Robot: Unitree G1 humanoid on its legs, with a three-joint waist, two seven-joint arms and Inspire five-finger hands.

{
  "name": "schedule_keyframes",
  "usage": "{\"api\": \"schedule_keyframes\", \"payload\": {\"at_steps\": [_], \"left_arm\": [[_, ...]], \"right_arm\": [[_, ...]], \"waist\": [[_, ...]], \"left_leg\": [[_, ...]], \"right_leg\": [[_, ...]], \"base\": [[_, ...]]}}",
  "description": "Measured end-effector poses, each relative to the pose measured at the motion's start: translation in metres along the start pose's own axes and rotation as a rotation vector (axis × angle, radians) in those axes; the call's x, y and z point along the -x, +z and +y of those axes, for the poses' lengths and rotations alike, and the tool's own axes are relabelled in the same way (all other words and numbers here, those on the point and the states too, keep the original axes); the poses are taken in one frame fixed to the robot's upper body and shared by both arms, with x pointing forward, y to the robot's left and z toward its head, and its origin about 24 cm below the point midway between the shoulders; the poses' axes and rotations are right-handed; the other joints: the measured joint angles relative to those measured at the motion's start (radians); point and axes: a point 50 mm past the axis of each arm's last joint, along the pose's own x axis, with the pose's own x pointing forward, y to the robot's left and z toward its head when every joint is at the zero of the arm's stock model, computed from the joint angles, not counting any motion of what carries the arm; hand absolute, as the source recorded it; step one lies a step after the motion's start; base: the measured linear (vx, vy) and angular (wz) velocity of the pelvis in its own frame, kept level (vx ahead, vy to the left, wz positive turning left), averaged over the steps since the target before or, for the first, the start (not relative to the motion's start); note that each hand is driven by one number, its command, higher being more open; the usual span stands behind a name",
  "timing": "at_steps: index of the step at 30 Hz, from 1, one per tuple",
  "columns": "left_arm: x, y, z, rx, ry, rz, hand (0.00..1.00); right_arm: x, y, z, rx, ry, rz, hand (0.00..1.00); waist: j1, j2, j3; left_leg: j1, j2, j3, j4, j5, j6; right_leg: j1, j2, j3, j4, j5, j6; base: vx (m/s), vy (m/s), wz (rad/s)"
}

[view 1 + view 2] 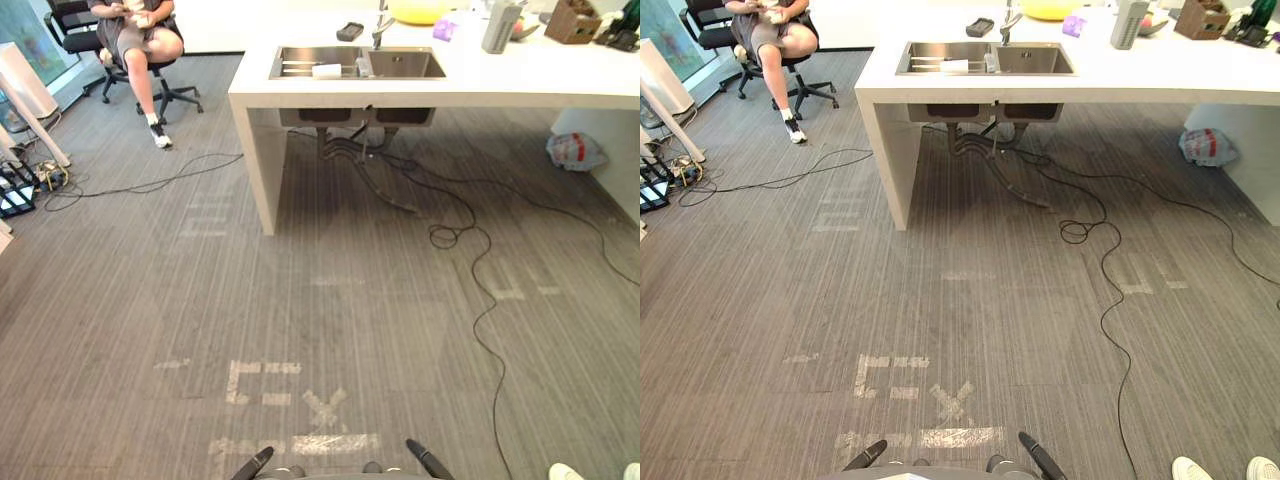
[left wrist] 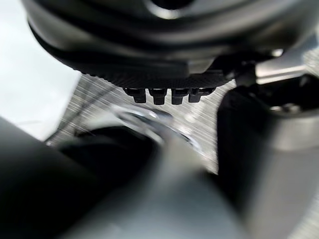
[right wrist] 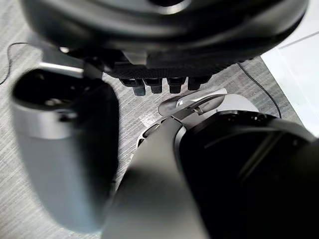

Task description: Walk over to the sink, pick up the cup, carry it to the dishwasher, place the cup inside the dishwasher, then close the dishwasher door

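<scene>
Left eye: sink point(image 1: 300, 58) set in white counter point(image 1: 520, 80), well ahead across grey floor point(image 1: 400, 330). Small white object point(image 1: 326, 70) in the left basin; cannot tell whether it is the cup. Worn tape marks point(image 1: 262, 383) on floor, letters not readable.
Right eye: seated person point(image 1: 770, 35) far left.
Left wrist: left hand point(image 2: 164, 78) hanging, fingers point(image 2: 158, 95) loose, holding nothing.
Right wrist: right hand point(image 3: 164, 69) likewise loose, empty.

Bright, even light glares off the white counter point(image 1: 540, 78), with soft shade on the carpet point(image 1: 330, 190) beneath.
</scene>
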Motion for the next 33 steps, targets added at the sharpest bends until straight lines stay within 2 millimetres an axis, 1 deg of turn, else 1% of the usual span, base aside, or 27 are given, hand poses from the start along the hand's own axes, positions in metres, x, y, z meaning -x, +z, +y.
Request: {"api": "schedule_keyframes", "payload": {"at_steps": [1,3,5,8,9,10,13,14,15,16,17,18,19,20,21,23,25,29,33], "left_arm": [[0.000,0.002,-0.002,-0.014,-0.018,0.001,1.00],[-0.001,0.004,-0.004,-0.029,-0.021,0.015,1.00],[-0.001,0.010,-0.007,-0.045,-0.027,0.014,1.00],[-0.001,0.019,-0.011,-0.102,-0.035,0.001,1.00],[-0.001,0.022,-0.013,-0.143,-0.040,-0.009,1.00],[-0.001,0.024,-0.014,-0.163,-0.042,-0.017,1.00],[0.000,0.037,-0.024,-0.215,-0.068,-0.110,1.00],[0.001,0.046,-0.032,-0.228,-0.098,-0.167,1.00],[0.002,0.051,-0.037,-0.237,-0.114,-0.202,1.00],[0.003,0.061,-0.052,-0.250,-0.157,-0.268,1.00],[0.003,0.065,-0.060,-0.254,-0.178,-0.296,1.00],[0.004,0.076,-0.078,-0.291,-0.206,-0.355,1.00],[0.005,0.079,-0.083,-0.304,-0.208,-0.371,1.00],[0.006,0.086,-0.092,-0.344,-0.203,-0.403,1.00],[0.007,0.090,-0.096,-0.390,-0.187,-0.425,1.00],[0.007,0.092,-0.096,-0.414,-0.161,-0.438,1.00],[0.007,0.092,-0.093,-0.443,-0.103,-0.458,1.00],[0.007,0.088,-0.085,-0.426,-0.027,-0.460,1.00],[0.006,0.086,-0.081,-0.442,0.016,-0.460,1.00]], "right_arm": [[-0.001,0.005,0.006,-0.001,0.014,-0.022,1.00],[-0.002,0.011,0.010,0.002,0.027,-0.053,1.00],[-0.003,0.018,0.016,0.009,0.033,-0.076,1.00],[-0.003,0.035,0.030,0.061,0.064,-0.135,1.00],[-0.003,0.042,0.038,0.084,0.081,-0.164,1.00],[-0.003,0.046,0.042,0.119,0.083,-0.177,1.00],[-0.001,0.061,0.065,0.212,0.127,-0.237,1.00],[0.000,0.067,0.073,0.235,0.144,-0.259,1.00],[0.000,0.069,0.075,0.239,0.148,-0.265,1.00],[0.001,0.074,0.079,0.252,0.155,-0.280,1.00],[0.001,0.076,0.081,0.256,0.158,-0.288,1.00],[0.002,0.082,0.085,0.285,0.162,-0.317,1.00],[0.003,0.083,0.086,0.297,0.161,-0.329,1.00],[0.004,0.085,0.086,0.319,0.158,-0.351,1.00],[0.004,0.087,0.086,0.332,0.154,-0.367,1.00],[0.005,0.088,0.086,0.335,0.150,-0.381,1.00],[0.005,0.086,0.084,0.329,0.145,-0.387,1.00],[0.005,0.086,0.084,0.320,0.147,-0.401,1.00],[0.007,0.088,0.087,0.283,0.163,-0.429,1.00]], "waist": [[-0.011,0.000,0.000],[-0.019,0.002,0.002],[-0.020,0.000,0.013],[-0.024,-0.003,0.030],[-0.025,-0.003,0.030],[-0.026,-0.003,0.031],[-0.025,-0.003,0.032],[-0.024,-0.003,0.032],[-0.024,-0.003,0.032],[-0.023,-0.004,0.033],[-0.023,-0.004,0.033],[-0.024,-0.005,0.037],[-0.025,-0.005,0.040],[-0.026,-0.007,0.044],[-0.034,-0.008,0.046],[-0.044,-0.008,0.046],[-0.042,-0.008,0.047],[-0.040,-0.008,0.047],[-0.039,-0.008,0.047]], "left_leg": [[0.006,-0.001,0.000,-0.007,0.001,-0.002],[0.011,-0.005,0.000,-0.027,0.010,-0.006],[0.014,-0.007,-0.003,-0.047,0.023,-0.003],[0.019,-0.013,-0.016,-0.076,0.042,0.000],[0.019,-0.015,-0.024,-0.085,0.049,0.001],[0.018,-0.015,-0.027,-0.085,0.049,0.001],[0.014,-0.017,-0.029,-0.084,0.049,0.001],[0.013,-0.017,-0.029,-0.084,0.050,0.001],[0.013,-0.017,-0.029,-0.084,0.050,0.001],[0.012,-0.019,-0.029,-0.084,0.050,0.000],[0.012,-0.020,-0.029,-0.084,0.050,0.000],[0.012,-0.021,-0.029,-0.084,0.050,0.000],[0.013,-0.021,-0.029,-0.084,0.050,0.000],[0.014,-0.021,-0.029,-0.084,0.050,-0.001],[0.014,-0.021,-0.028,-0.084,0.050,-0.001],[0.017,-0.021,-0.026,-0.084,0.049,-0.003],[0.024,-0.018,-0.023,-0.084,0.042,-0.013],[0.026,-0.017,-0.013,-0.084,0.039,-0.018],[0.036,-0.017,0.024,-0.084,0.036,-0.022]], "right_leg": [[0.008,0.001,-0.001,-0.009,0.002,0.004],[0.007,0.000,-0.003,-0.012,0.003,0.006],[0.006,0.000,-0.008,-0.017,0.006,0.010],[0.006,-0.001,-0.023,-0.027,0.010,0.017],[0.005,-0.002,-0.030,-0.028,0.011,0.018],[0.005,-0.003,-0.034,-0.029,0.011,0.019],[0.005,-0.005,-0.043,-0.031,0.012,0.026],[0.005,-0.006,-0.048,-0.031,0.013,0.034],[0.005,-0.006,-0.051,-0.031,0.013,0.039],[0.005,-0.009,-0.056,-0.031,0.013,0.041],[0.005,-0.010,-0.057,-0.030,0.014,0.043],[0.007,-0.012,-0.061,-0.028,0.013,0.050],[0.007,-0.013,-0.065,-0.027,0.012,0.055],[0.008,-0.015,-0.071,-0.023,0.011,0.059],[0.007,-0.016,-0.073,-0.021,0.009,0.062],[0.007,-0.018,-0.073,-0.012,0.003,0.071],[0.007,-0.018,-0.072,-0.001,-0.004,0.082],[0.007,-0.020,-0.073,0.005,-0.004,0.082],[0.006,-0.024,-0.066,0.020,-0.004,0.081]], "base": [[0.00,0.000,0.00],[-0.01,0.001,0.02],[-0.02,-0.003,0.06],[-0.03,-0.010,0.14],[-0.01,-0.005,0.14],[-0.01,-0.005,0.15],[-0.01,-0.005,0.06],[-0.01,-0.006,0.04],[-0.02,0.002,0.07],[-0.02,0.008,0.04],[-0.03,0.018,0.04],[0.00,0.000,0.00],[-0.03,0.015,0.04],[-0.02,0.008,0.04],[-0.01,0.007,0.04],[0.00,0.000,0.00],[0.00,0.000,0.00],[0.00,-0.001,0.01],[-0.02,0.012,-0.07]]}}
